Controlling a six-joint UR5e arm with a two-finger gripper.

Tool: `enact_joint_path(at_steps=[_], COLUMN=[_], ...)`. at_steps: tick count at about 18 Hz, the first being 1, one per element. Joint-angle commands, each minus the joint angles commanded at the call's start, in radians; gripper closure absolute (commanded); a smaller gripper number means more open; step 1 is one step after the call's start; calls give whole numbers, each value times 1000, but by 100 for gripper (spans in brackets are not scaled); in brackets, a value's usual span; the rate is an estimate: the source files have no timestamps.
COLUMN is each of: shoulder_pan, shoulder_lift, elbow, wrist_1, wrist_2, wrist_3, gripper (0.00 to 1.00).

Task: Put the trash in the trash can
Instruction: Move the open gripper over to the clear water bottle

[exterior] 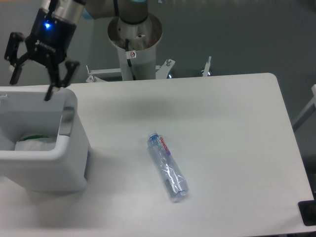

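The white surface [222, 123] carries the bin [44, 165] at its left edge and the bottle [168, 166] lying on its side near the middle, well apart from the bin. The tool [30, 84] hangs above the bin's back rim, fingers spread wide and empty. The pouch [33, 143] lies inside the bin.
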Motion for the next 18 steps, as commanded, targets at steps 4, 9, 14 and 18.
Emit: enact_joint_path(at_steps=[4, 9, 14, 18], shoulder_pan=[192, 292, 300, 294], shoulder_lift=[-78, -293, -425, -486], elbow=[8, 109, 147, 127], wrist_1=[3, 0, -2, 0], wrist_2=[-6, 5, 117, 136], wrist_3=[-31, -37, -22, -14], gripper=[0, 0, 0, 0])
